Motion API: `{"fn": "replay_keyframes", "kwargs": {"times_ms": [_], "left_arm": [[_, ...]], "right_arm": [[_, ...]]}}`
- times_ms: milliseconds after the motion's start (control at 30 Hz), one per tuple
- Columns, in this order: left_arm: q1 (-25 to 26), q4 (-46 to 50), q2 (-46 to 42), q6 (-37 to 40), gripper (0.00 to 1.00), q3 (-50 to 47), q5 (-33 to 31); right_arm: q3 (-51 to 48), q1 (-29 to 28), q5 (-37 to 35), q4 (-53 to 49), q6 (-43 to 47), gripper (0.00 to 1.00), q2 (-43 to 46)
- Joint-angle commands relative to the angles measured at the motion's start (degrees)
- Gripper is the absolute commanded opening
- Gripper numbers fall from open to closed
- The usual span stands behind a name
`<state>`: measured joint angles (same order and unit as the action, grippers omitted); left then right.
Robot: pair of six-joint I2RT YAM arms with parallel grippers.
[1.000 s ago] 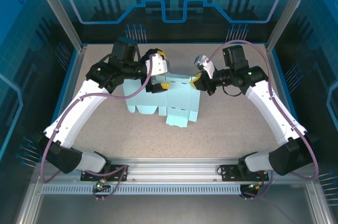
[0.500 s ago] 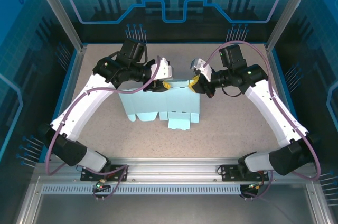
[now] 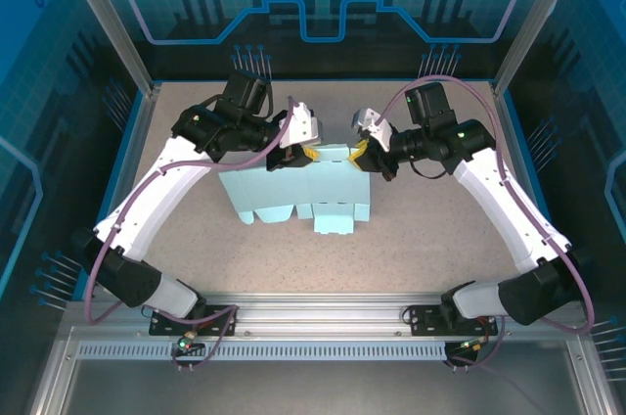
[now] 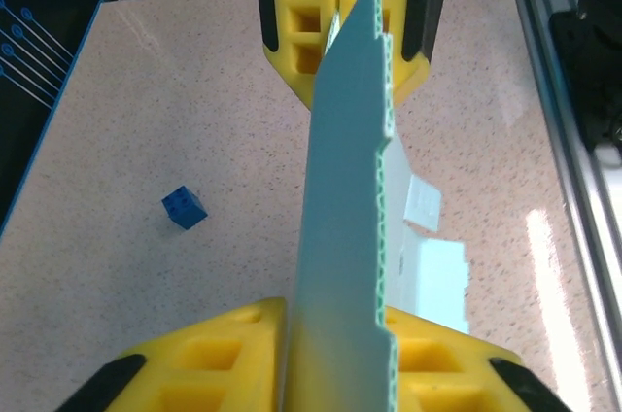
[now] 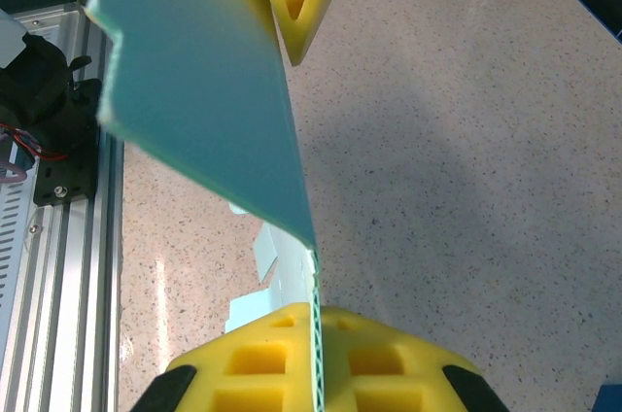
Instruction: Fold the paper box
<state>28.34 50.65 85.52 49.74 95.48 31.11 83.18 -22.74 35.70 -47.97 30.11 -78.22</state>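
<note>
We see our left claw [image 4: 335, 325] closed on the paper box [image 3: 303, 190], pinching its upper edge. Our right claw [image 5: 316, 320] clamps the same edge, facing the left. The sheet hangs below both claws, its lower flaps seemingly touching the table [image 3: 440, 229].

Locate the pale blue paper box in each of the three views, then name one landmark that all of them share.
Top external: the paper box is at the centre of the table, a little toward the far side.
Left wrist: the paper box runs nearly edge-on up the middle, from bottom to top.
Right wrist: the paper box spreads across the upper left and narrows to the bottom centre.
Shared landmark: the speckled beige table under it.
</note>
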Motion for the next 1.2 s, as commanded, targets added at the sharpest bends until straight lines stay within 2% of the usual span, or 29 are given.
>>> {"fn": "replay_keyframes", "kwargs": {"times_ms": [0, 133, 200, 233, 367, 433, 500, 667, 900, 1167], "left_arm": [[0.1, -0.7, -0.2, -1.2, 0.20, -0.4, 3.6], [-0.3, -4.4, -2.9, -4.5, 0.08, -3.5, 4.5], [-0.9, -8.8, -4.9, -8.3, 0.00, -6.3, 4.4], [-1.4, -12.2, -6.3, -11.3, 0.00, -8.2, 4.3], [-4.0, -24.8, -12.8, -22.8, 0.00, -17.5, 5.3], [-5.1, -30.5, -15.9, -27.7, 0.00, -22.5, 7.5], [-6.2, -35.0, -17.5, -31.8, 0.00, -25.8, 9.7], [-8.7, -41.2, -17.4, -39.7, 0.00, -28.5, 14.9], [-9.8, -43.6, -16.6, -41.9, 0.00, -29.9, 16.1], [-10.1, -45.1, -15.9, -42.7, 0.00, -30.8, 16.2]], "right_arm": [[1.6, -0.7, 2.4, 1.5, 0.7, 0.00, 1.0], [1.8, -0.4, 2.0, 2.6, -0.7, 0.00, 0.5], [1.5, 0.4, 2.3, 4.1, -2.8, 0.07, 0.7], [1.1, 1.1, 3.0, 5.2, -4.1, 0.19, 0.9], [-7.3, 4.2, 6.9, 14.9, -10.4, 0.51, 5.0], [-13.7, 4.8, 7.2, 21.6, -11.4, 0.59, 8.2], [-18.0, 5.3, 8.9, 26.5, -11.6, 0.61, 9.6], [-20.1, 6.0, 14.6, 32.7, -11.1, 0.61, 7.2], [-19.4, 9.0, 18.5, 33.4, -10.4, 0.47, 6.4], [-20.1, 10.2, 18.3, 35.3, -11.8, 0.17, 6.5]]}}
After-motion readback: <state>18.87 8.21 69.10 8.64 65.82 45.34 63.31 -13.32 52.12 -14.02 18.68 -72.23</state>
